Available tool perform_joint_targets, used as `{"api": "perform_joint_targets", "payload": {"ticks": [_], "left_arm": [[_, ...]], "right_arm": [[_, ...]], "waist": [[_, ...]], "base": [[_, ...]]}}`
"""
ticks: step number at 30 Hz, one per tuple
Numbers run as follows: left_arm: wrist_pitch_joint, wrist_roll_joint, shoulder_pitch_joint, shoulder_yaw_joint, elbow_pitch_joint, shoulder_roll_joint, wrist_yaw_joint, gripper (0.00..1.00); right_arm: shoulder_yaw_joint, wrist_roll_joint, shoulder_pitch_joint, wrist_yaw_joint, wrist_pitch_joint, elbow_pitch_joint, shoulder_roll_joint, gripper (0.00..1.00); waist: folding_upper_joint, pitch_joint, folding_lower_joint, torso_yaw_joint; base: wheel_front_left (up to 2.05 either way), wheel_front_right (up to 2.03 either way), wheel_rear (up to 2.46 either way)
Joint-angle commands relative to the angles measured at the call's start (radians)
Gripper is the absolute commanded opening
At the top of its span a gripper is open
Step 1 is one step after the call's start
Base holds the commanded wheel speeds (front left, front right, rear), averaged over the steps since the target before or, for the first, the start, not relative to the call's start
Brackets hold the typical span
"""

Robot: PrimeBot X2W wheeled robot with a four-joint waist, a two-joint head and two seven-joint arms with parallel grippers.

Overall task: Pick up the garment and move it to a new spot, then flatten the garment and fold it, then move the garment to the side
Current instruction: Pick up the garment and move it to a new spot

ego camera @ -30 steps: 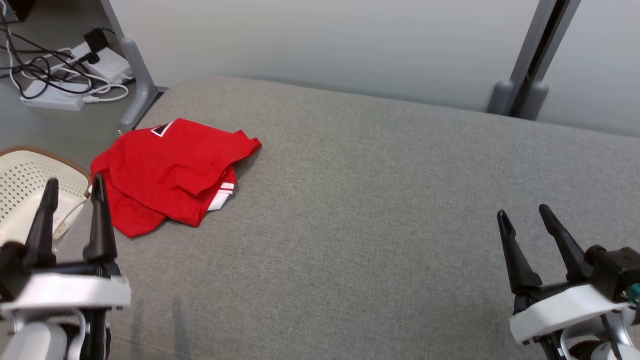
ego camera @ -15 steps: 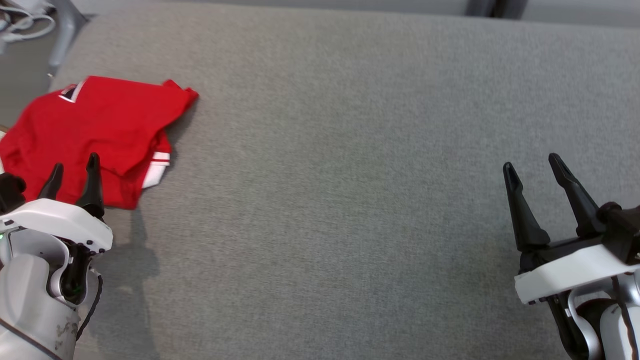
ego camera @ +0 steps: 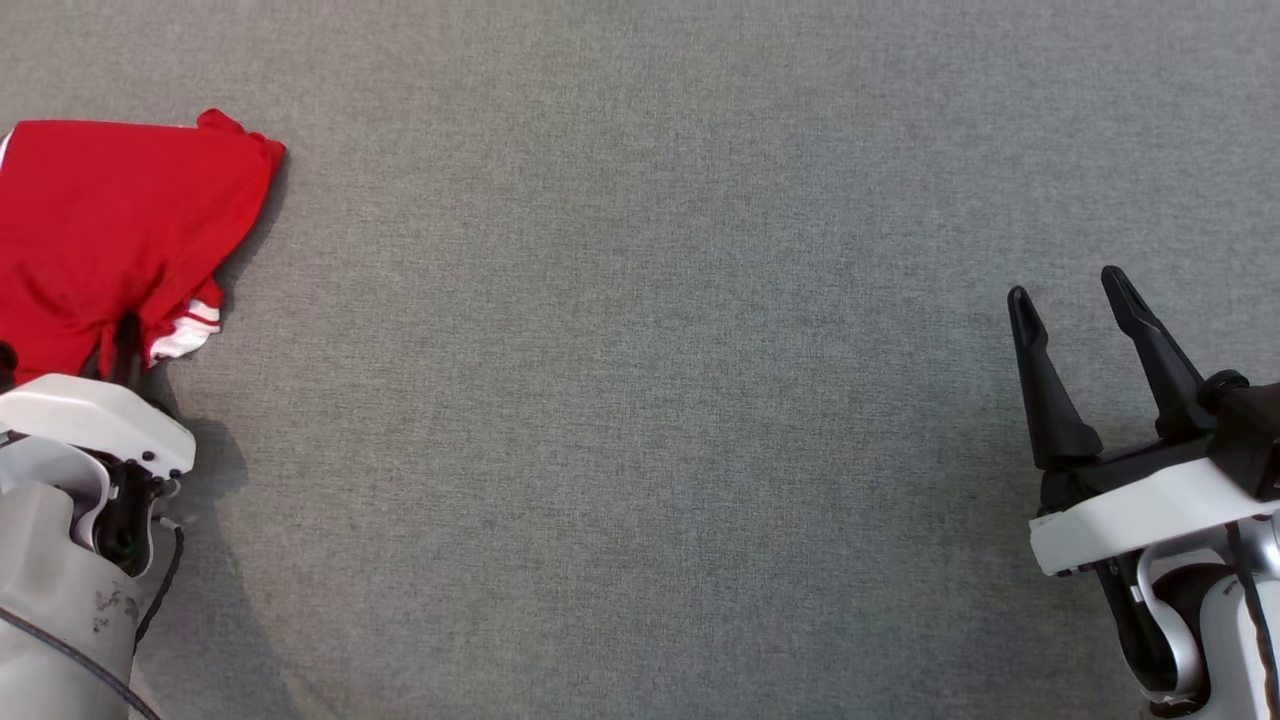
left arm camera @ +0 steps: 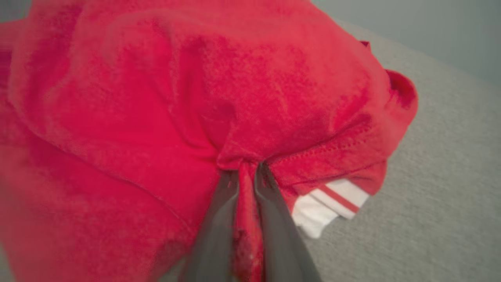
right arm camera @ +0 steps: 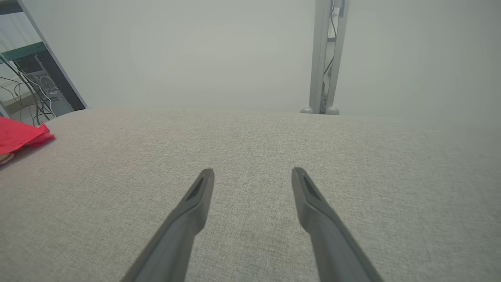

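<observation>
The left gripper (left arm camera: 246, 169) is showing two long, matte, dark grey left fingers (left arm camera: 213, 219), narrowing toward their tips. Behind them a white curved left plate (ego camera: 95, 418) is carrying small dark screws (ego camera: 150, 457) near its edge. Below it a pale grey forearm (ego camera: 55, 600) is wearing dark scuff marks (ego camera: 100, 600), and a thin black left cable (ego camera: 168, 590) is running down beside it. The right gripper (ego camera: 1066, 290) is showing two black tapered right fingers (ego camera: 1045, 400), each bearing a recessed slot (right arm camera: 194, 190) near the tip. They are rising from a white right plate (ego camera: 1140, 515) with a black block (ego camera: 1250, 435) at its side. Under it a curved silver bracket (ego camera: 1172, 650) and a thin dark right cable (ego camera: 1258, 625) are showing.
</observation>
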Motion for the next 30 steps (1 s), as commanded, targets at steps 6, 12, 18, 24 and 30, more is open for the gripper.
{"api": "perform_joint_targets", "payload": {"ticks": [6, 12, 18, 24, 30], "left_arm": [[-0.095, 0.025, -0.037, 0.004, -0.011, 0.032, -0.006, 0.0], [-0.109, 0.084, 0.03, 0.078, -0.206, 0.065, 0.052, 0.0], [-0.109, 0.147, 0.214, 0.165, -0.515, 0.045, 0.126, 0.0], [-0.089, 0.184, 0.446, 0.159, -0.792, 0.013, 0.212, 0.0], [0.01, 0.217, 0.646, 0.1, -1.055, -0.016, 0.288, 0.0]], "right_arm": [[-0.017, 0.003, 0.006, 0.0, -0.023, 0.015, 0.004, 1.0], [-0.032, 0.007, 0.035, 0.0, -0.039, 0.036, 0.012, 1.0], [-0.026, 0.021, 0.081, 0.0, -0.055, 0.053, 0.023, 1.0], [-0.013, 0.034, 0.122, 0.0, -0.073, 0.07, 0.03, 1.0], [0.022, 0.042, 0.138, 0.0, -0.074, 0.068, 0.028, 1.0]], "waist": [[-0.0001, -0.056, 0.0, 0.001], [-0.0001, -0.15, 0.0, -0.006], [-0.0001, -0.253, 0.0, -0.04], [-0.0001, -0.333, 0.0, -0.1], [-0.0001, -0.384, 0.0, -0.178]], "base": [[0.0, 0.0, 0.0], [0.0, 0.0, 0.0], [0.0, 0.0, 0.0], [0.0, 0.0, 0.0], [0.0, 0.0, 0.0]]}}
